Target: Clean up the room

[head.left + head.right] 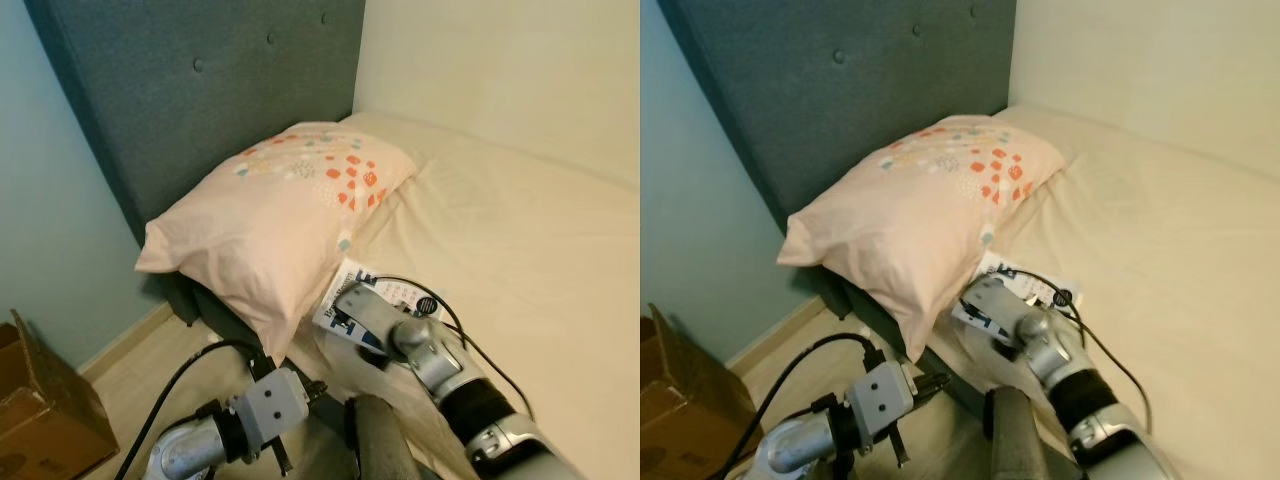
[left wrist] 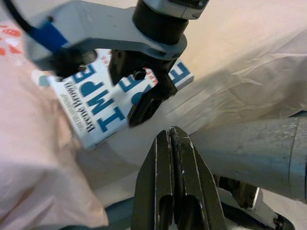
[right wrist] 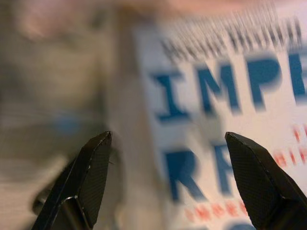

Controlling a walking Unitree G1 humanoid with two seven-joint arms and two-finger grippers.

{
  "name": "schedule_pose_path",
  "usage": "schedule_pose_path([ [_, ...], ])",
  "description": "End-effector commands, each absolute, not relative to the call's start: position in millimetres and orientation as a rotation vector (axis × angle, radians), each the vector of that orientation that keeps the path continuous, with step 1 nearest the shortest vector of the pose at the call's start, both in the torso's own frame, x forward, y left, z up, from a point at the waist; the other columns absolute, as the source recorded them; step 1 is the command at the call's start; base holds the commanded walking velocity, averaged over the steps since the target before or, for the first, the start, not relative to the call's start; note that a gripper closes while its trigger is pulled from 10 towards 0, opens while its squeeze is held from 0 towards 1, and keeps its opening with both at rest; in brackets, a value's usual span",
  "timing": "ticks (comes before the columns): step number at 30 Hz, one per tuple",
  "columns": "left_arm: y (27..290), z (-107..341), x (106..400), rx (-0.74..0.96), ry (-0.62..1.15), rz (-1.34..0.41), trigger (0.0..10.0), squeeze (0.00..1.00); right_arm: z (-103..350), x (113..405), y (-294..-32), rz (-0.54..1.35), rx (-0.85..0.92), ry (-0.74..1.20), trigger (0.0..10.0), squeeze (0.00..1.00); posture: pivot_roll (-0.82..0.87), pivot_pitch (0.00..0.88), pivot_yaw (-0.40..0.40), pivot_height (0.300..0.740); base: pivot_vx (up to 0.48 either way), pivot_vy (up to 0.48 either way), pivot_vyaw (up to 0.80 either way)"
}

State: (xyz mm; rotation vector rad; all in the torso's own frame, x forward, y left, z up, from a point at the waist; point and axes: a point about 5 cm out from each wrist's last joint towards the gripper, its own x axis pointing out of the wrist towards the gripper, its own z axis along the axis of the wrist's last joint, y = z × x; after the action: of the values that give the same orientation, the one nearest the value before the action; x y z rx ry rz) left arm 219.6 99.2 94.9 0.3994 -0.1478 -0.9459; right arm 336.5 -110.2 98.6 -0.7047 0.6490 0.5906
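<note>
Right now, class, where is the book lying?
In the eye views the book lies on the bed near its edge, just beside the pillow's lower corner, with the right hand open over it.

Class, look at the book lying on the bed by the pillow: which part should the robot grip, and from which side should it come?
Probably the free long edge of the book, the side away from the pillow. It lies flat on the sheet with the pillow along its far side, so that side is blocked. The right gripper, open above the cover, would best straddle the free edge from above.
</note>
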Motion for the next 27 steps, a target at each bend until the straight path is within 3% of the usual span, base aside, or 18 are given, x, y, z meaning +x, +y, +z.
schedule_pose_path([
  [1,104.6,90.2,217.5,0.418,-0.122,-0.953,10.0,0.0,94.2,329.8,-109.7,0.617,-0.675,0.685,10.0,0.0,-0.1,0.173,-0.076,0.559,0.0,0.0,0.0],
  [7,102.9,88.6,216.0,0.415,-0.117,-0.959,10.0,0.0,94.0,300.8,-92.2,0.735,-0.677,0.659,10.0,0.0,-0.1,0.173,-0.078,0.559,0.0,0.0,0.0],
  [15,101.8,88.7,219.3,0.428,-0.121,-0.946,10.0,0.0,89.6,308.9,-86.9,0.737,-0.622,0.539,10.0,0.0,-0.11,0.175,-0.065,0.559,0.0,0.0,0.0],
  [16,101.2,89.9,221.9,0.43,-0.125,-0.942,10.0,0.0,77.4,314.6,-88.8,0.75,-0.598,0.53,1.8,0.0,-0.1,0.179,-0.061,0.559,0.0,0.0,0.0],
  [18,101.0,90.4,222.6,0.429,-0.127,-0.941,10.0,0.0,72.2,316.1,-89.0,0.756,-0.57,0.539,1.8,0.0,-0.1,0.179,-0.061,0.559,0.0,0.0,0.0],
  [19,101.7,90.6,222.7,0.431,-0.126,-0.94,10.0,0.0,65.8,317.8,-88.2,0.753,-0.476,0.575,0.0,0.0,-0.1,0.185,-0.058,0.559,0.0,0.0,0.0],
  [23,102.9,90.6,222.5,0.435,-0.126,-0.939,10.0,0.0,60.6,316.5,-85.7,0.748,-0.353,0.621,0.0,0.0,-0.1,0.185,-0.058,0.559,0.0,0.0,0.0],
  [26,103.6,91.1,222.0,0.438,-0.125,-0.941,10.0,0.0,58.7,316.9,-84.8,0.768,-0.389,0.614,0.0,0.0,-0.09,0.198,-0.061,0.559,0.0,0.0,0.0],
  [27,104.0,91.2,221.5,0.44,-0.125,-0.942,10.0,0.0,55.8,319.0,-84.6,0.777,-0.408,0.609,1.8,0.0,-0.09,0.198,-0.061,0.559,0.0,0.0,0.0],
])
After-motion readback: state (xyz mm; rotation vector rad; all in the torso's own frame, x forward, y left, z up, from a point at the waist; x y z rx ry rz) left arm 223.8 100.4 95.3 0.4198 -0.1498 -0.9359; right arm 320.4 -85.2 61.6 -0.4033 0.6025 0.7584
